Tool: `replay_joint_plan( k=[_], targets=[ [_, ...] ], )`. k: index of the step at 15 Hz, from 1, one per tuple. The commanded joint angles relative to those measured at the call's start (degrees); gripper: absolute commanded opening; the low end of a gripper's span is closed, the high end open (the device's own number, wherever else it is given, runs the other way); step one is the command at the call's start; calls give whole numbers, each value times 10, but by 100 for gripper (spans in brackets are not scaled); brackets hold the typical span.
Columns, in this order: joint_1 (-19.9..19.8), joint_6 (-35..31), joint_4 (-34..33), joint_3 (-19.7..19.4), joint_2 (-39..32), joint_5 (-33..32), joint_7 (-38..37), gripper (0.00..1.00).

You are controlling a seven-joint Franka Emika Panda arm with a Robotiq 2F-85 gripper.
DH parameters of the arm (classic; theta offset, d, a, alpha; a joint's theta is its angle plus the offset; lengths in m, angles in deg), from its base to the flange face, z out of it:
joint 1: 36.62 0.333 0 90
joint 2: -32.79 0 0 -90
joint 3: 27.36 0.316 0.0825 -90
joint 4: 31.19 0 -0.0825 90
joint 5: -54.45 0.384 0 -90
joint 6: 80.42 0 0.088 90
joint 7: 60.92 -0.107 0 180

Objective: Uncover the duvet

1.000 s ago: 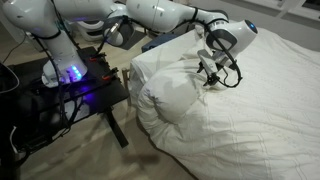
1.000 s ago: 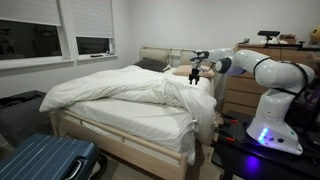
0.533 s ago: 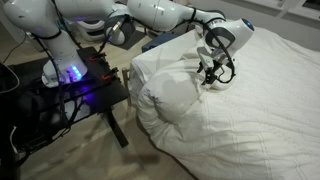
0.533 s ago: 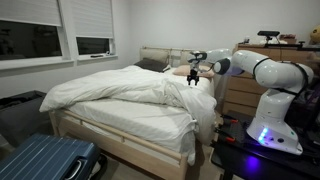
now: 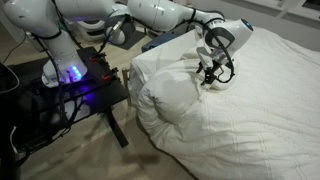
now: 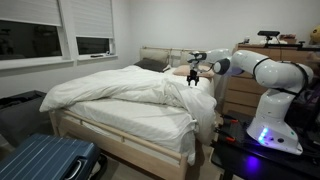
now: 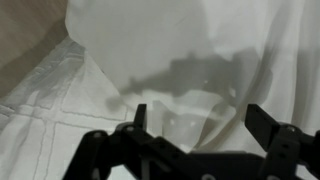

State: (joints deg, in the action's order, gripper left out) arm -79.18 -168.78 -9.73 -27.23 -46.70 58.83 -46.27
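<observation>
1. While the duvet point(image 5: 172, 98) is lying on the bed point(image 6: 112, 140), part of it is bunching into a puffy, wrinkled white heap at the bed's corner nearest the robot.
2. In an exterior view the duvet point(image 6: 105, 90) is covering most of the mattress. It is sloping down from the headboard point(image 6: 150, 54) and draping over the side of the wooden frame.
3. In the wrist view the duvet point(image 7: 230, 40) is filling almost the whole picture. A smooth fold is sitting above a stretch crossed by stitch lines.
4. The jaws are standing spread wide with nothing between them. They are pointing down at the heap and casting a dark shadow onto the fold.
5. I cannot tell whether the tips are touching the cloth.
6. The robot arm point(image 5: 160, 14) is reaching over the heap from its base. In both exterior views its wrist is hanging just above the bunched corner.
7. The arm point(image 6: 268, 70) is arching from beside the bed towards the headboard end.
8. The robot base point(image 5: 70, 70) is glowing blue and sitting on a black stand point(image 5: 95, 92) just beside the bed corner.
9. A wooden dresser point(image 6: 238, 98) is standing behind the arm.
10. A blue suitcase point(image 6: 42, 160) is lying on the floor near the foot of the bed.
11. Windows with blinds point(image 6: 95, 22) are showing on the far wall.
</observation>
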Motion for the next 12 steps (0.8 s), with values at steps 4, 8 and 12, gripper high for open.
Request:
replay_joint_plan(
  k=[4, 8, 12],
  targets=[
    [11, 125, -17, -19, -46, -39, 84, 100],
    [18, 141, 18, -27, -52, -52, 80, 100],
    [24, 151, 33, -34, -57, -59, 75, 100]
  ],
)
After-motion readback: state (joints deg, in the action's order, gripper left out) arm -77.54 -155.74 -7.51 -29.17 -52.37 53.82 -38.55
